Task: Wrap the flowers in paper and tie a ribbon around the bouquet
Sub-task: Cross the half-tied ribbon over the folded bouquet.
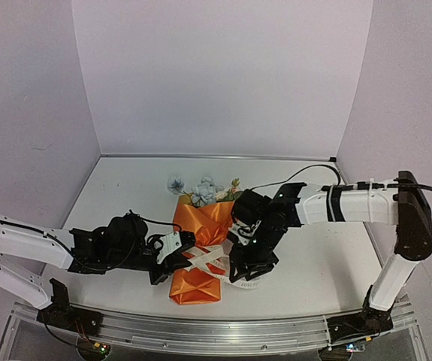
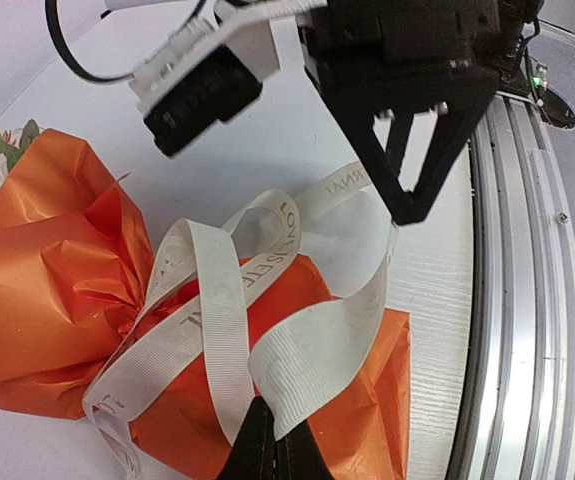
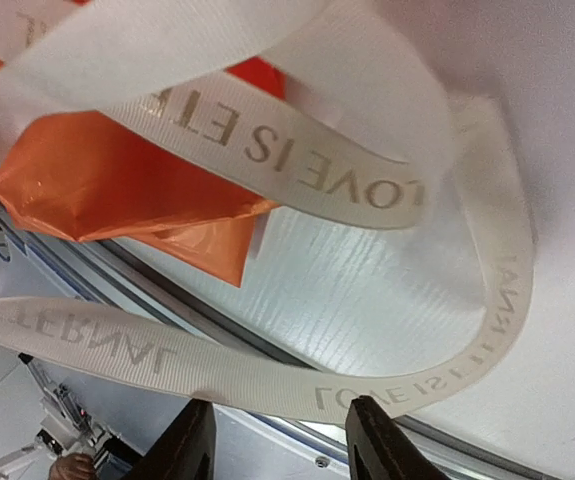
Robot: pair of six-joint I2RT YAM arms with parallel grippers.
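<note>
The bouquet (image 1: pixel 200 226), a crinkly orange paper cone pinched at its middle, lies at the centre of the top view. Its pale blue, white and pink artificial flowers (image 1: pixel 203 189) point toward the upper part of the frame. The cream-white fabric ribbon with beige-gold lettering (image 2: pixel 217 300) loops loosely over the pinch and curls off toward the lower right.

Expect all of it to be light. The paper looks thin and likely to crush or slide if you tug, and the ribbon is limp and holds no shape. Take the ribbon flat, near a free end, rather than the paper.

The left jaws are closed on one ribbon end at the bottom of the left wrist view. The right jaws stand apart, with a ribbon span running across just beyond their tips, not pinched.

Both arms crowd the bouquet's lower half, so you have little room between them. The white counter (image 1: pixel 313 256) offers room to the right and upper left. The metal rail (image 1: pixel 200 331) along the bottom edge lies near the cone's lower end.
</note>
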